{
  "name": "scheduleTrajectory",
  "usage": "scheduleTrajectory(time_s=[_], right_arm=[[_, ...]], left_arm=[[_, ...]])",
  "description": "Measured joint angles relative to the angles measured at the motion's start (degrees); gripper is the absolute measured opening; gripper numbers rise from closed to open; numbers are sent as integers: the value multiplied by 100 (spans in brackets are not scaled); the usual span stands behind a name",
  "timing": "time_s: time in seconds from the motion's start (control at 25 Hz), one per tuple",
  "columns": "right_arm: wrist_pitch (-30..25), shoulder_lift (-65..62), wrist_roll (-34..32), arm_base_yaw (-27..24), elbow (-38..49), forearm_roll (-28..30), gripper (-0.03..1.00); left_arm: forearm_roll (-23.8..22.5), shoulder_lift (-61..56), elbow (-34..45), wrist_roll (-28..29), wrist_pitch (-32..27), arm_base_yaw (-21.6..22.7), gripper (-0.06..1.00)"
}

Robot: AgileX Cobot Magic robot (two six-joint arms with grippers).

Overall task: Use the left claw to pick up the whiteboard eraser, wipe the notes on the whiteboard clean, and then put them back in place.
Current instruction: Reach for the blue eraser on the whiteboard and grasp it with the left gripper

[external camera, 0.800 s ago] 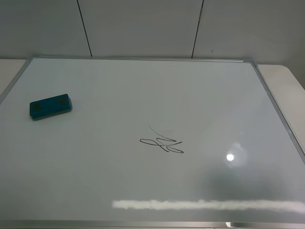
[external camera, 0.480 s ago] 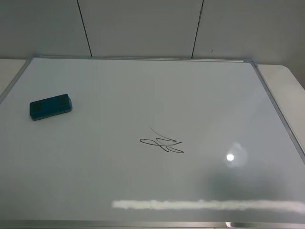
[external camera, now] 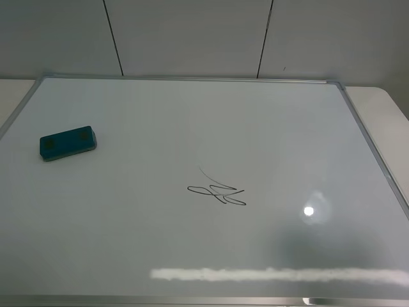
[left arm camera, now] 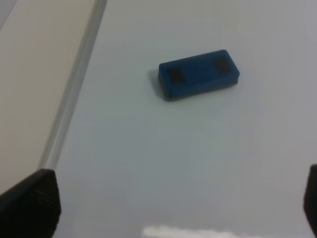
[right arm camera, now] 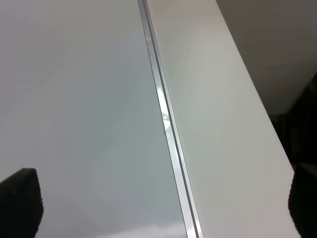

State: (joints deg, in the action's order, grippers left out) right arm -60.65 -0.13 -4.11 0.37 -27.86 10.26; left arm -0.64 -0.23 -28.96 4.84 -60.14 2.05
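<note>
Teal eraser [left arm camera: 199,73] apart from left hand [left arm camera: 171,203]

a plain lab-like test bench: a whiteboard [external camera: 192,121] lies flat on a white table [external camera: 383,105] before a bare panelled wall [external camera: 192,38].

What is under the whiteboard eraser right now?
The whiteboard eraser lies flat on the whiteboard, apart from the notes. The board patch beneath it is covered, so marks there cannot be seen.
</note>
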Motion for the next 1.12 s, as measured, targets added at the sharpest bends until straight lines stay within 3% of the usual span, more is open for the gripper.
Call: scheduleTrajectory(time_s=[1.12], right_arm=[[0,0,0,0,0,0,99]], left_arm=[[0,66,0,0,0,0,99]])
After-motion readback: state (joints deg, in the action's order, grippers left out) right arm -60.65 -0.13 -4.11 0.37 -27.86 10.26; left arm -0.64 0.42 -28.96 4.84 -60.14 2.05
